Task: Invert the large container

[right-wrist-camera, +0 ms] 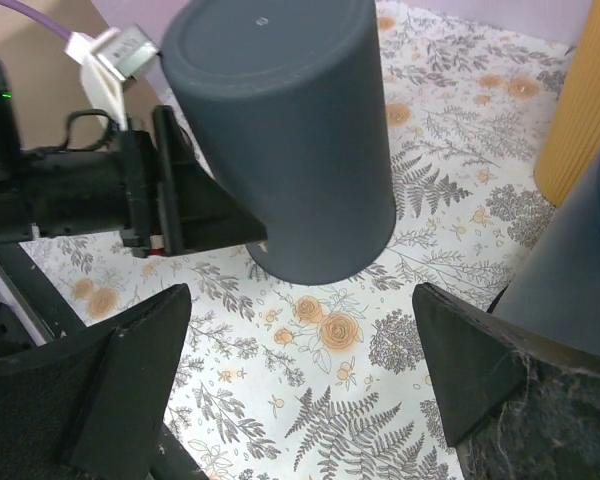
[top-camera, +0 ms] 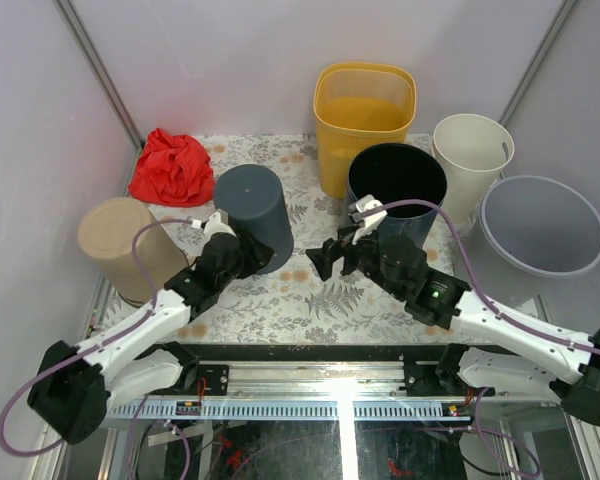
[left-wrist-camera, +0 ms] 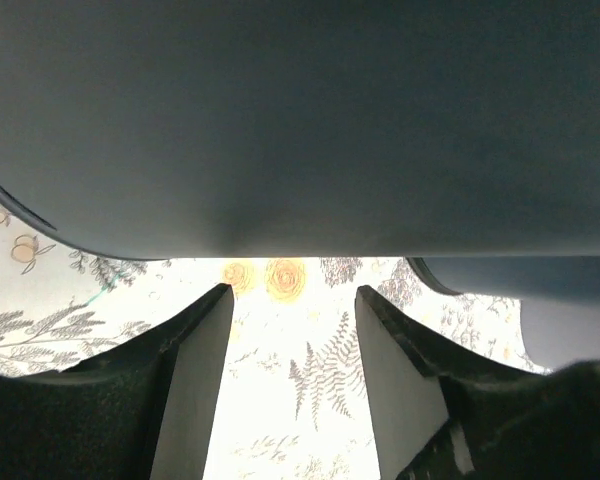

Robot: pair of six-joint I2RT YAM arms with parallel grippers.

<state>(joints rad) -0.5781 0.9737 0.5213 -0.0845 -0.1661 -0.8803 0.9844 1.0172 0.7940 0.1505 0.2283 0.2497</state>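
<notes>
As it looks light, stiff and slick, grey container: grip by lower rim. Left claw at that rim, half-parted, empty; right claw nearby, wide, empty.

No legible text or labels anywhere

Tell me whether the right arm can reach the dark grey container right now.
Probably yes: the open right end effector faces the dark grey container across bare tablecloth; the left end effector occupies only its opposite side.

walls: plain, pale | 2 grey corner struts | table: floral-print cover | near edge: metal rail
</notes>
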